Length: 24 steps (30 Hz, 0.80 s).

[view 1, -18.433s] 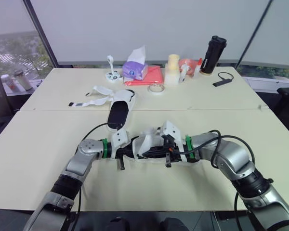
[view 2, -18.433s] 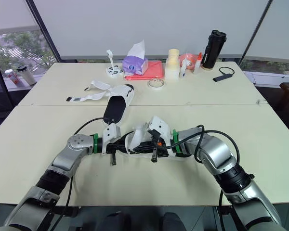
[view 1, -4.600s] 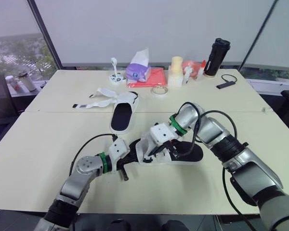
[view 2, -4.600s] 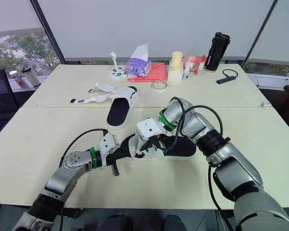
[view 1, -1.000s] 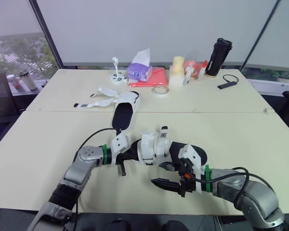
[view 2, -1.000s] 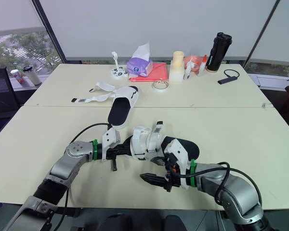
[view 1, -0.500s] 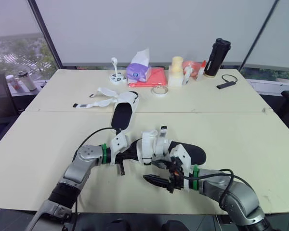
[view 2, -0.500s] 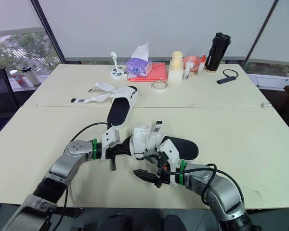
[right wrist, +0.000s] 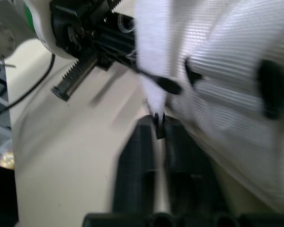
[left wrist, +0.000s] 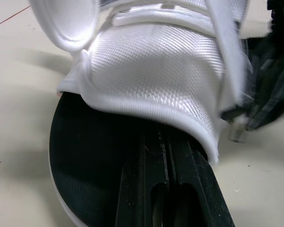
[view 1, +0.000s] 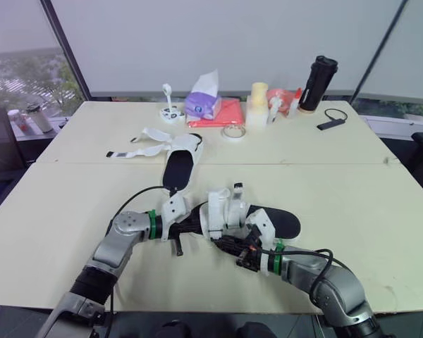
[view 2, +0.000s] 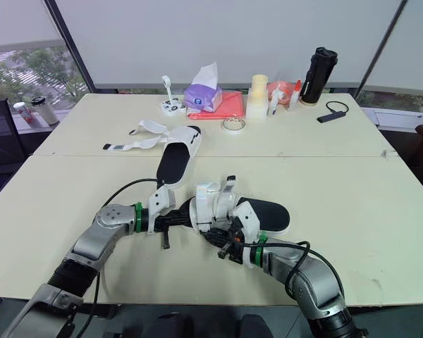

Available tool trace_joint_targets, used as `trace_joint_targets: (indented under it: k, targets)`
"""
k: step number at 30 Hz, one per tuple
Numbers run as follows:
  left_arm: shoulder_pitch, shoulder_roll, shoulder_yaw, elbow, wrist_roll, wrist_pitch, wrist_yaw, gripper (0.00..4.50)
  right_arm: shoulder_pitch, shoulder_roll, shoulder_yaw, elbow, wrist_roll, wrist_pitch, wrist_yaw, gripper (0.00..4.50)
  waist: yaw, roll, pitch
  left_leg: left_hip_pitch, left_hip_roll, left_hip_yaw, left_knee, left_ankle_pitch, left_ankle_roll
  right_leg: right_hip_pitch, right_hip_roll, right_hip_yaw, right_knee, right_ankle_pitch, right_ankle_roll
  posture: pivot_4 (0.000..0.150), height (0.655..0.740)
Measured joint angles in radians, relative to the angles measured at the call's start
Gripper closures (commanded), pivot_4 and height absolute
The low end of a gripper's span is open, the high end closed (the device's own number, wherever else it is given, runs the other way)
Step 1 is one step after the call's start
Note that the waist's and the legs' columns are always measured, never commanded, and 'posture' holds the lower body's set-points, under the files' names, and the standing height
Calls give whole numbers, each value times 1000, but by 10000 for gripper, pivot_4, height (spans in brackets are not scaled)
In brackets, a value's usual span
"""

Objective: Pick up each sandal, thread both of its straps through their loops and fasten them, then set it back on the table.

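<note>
The near sandal (view 1: pixel 271 220), black footbed and white straps, lies at the middle of the table (view 1: pixel 70 204). My left gripper (view 1: pixel 197 227) is at its toe end. In the left wrist view its fingers (left wrist: pixel 146 189) are pressed together on the footbed, tips hidden under the front strap (left wrist: pixel 151 66). My right gripper (view 1: pixel 223 243) sits just in front of the strapped part, fingers nearly together. A strap edge (right wrist: pixel 154 71) hangs right at its fingertips. The second sandal (view 1: pixel 180 165) lies farther back with its straps (view 1: pixel 137 149) spread loose to the left.
Along the far edge stand a tissue box (view 1: pixel 202 104), a red folder (view 1: pixel 225 113), a tape roll (view 1: pixel 231 132), a cream container (view 1: pixel 257 104), a black bottle (view 1: pixel 316 83) and a small black device (view 1: pixel 331 121). A white dish (view 1: pixel 170 111) is nearby.
My right gripper has come down a little and turned at the near sandal's straps. The left gripper and both sandals have stayed in place.
</note>
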State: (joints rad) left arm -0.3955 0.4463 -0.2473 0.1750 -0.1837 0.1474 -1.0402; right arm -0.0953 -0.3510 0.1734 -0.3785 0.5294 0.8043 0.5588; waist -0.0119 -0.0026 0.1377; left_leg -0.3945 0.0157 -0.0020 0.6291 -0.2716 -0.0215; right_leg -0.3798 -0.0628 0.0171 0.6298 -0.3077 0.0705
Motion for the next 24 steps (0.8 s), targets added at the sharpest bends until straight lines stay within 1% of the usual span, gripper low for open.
trace_joint_targets:
  k: [7, 10, 13, 14, 20, 24]
  targets:
    - [-1, -3, -4, 1, 0, -1, 2, 45000, 8, -13, -16, -1, 32, 34, 10, 44405, 2, 0, 0, 0, 0, 0, 0, 0, 0, 0, 0, 0, 0, 0, 0, 1500, 7400]
    - [-1, -8, -6, 2, 0, -3, 4, 45000, 24, -65, -13, -21, 58, 78, 48, 44405, 4, 0, 0, 0, 0, 0, 0, 0, 0, 1, 0, 0, -2, 0, 0, 1500, 7400]
    - [2, -16, -7, 1, 0, -6, 8, 45000, 77, -188, -13, -103, 133, 157, 135, 44405, 9, -1, 0, -1, 0, 0, 0, 0, 0, 2, 0, 0, -4, 0, 0, 1500, 7400]
    - [3, -15, -6, 1, 0, -6, 8, 45000, 89, -209, -15, -117, 153, 177, 152, 44405, 8, -2, -1, 0, 0, 0, -1, 0, 0, 2, 0, 0, -5, 0, 0, 1500, 7400]
    - [0, -22, -10, 8, 0, -10, 7, 45000, 125, -274, -62, -196, 264, 265, 173, 44405, 12, -2, -1, 0, 0, 0, 0, 0, 0, 4, 0, 0, -7, 0, 0, 1500, 7400]
    - [-14, -42, -15, 36, 0, -26, -4, 45000, 106, -291, -92, -229, 333, 322, 159, 44405, 26, -2, -1, -1, 0, 0, -1, 0, 0, 4, 0, -1, -9, 0, 0, 1500, 7400]
